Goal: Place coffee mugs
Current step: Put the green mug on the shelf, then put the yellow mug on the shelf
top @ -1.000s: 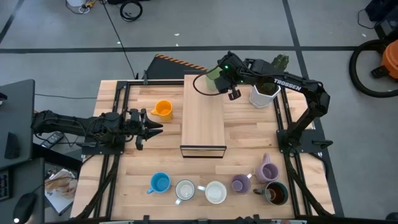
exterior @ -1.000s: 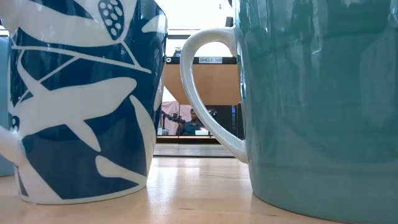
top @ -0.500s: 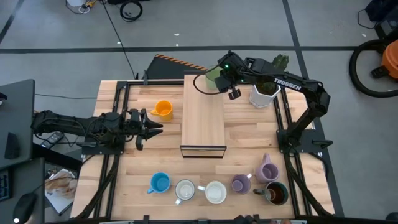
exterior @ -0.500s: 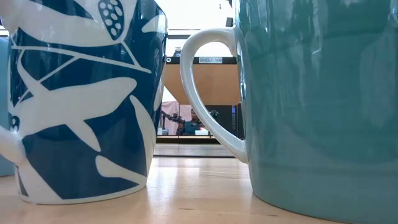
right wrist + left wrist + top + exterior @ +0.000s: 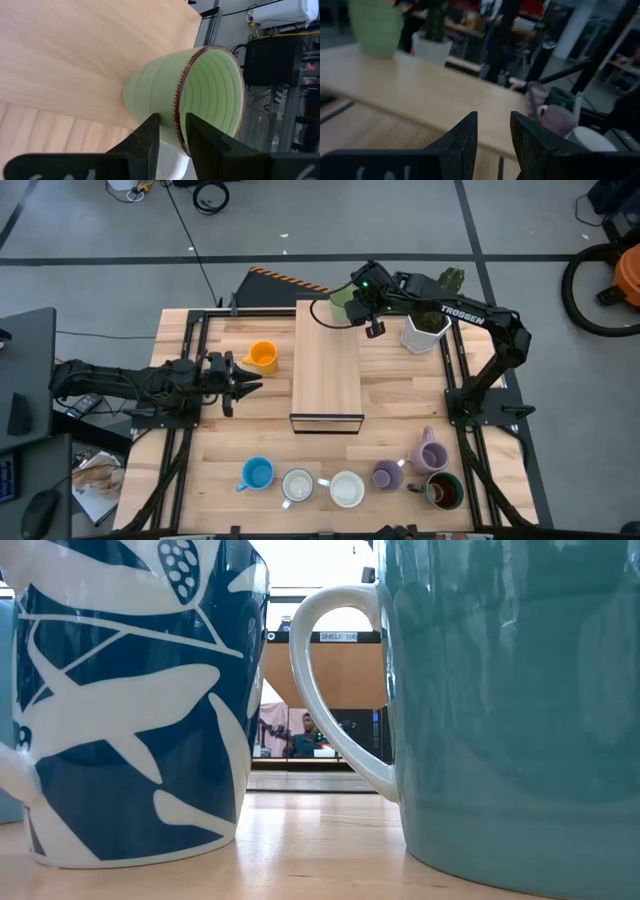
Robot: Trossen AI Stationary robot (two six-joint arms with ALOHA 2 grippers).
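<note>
High view: the right gripper (image 5: 358, 308) sits at the far end of the raised pale wooden shelf (image 5: 327, 370), parted around the rim of the light green ribbed ceramic pot (image 5: 342, 302). Just beside it stands the white faceted planter with a cactus (image 5: 424, 330). The left gripper (image 5: 247, 384) hovers near the orange handled mug (image 5: 262, 356), its fingers slightly parted and holding nothing. Along the near edge of the wooden table (image 5: 230, 450) stand the blue mug (image 5: 257, 474), two white mugs (image 5: 297, 486), two purple mugs (image 5: 387, 476) and the dark mug with brown inside (image 5: 445, 492).

Low view: a navy mug with a white leaf pattern (image 5: 130, 700) and a teal mug with a white handle (image 5: 500, 700) fill the picture.

Left wrist view: the dark fingers (image 5: 465, 142) stand a little apart, empty beside the shelf.

Right wrist view: the two fingers (image 5: 150, 137) stand parted at the green pot's rim, one inside, one outside.
</note>
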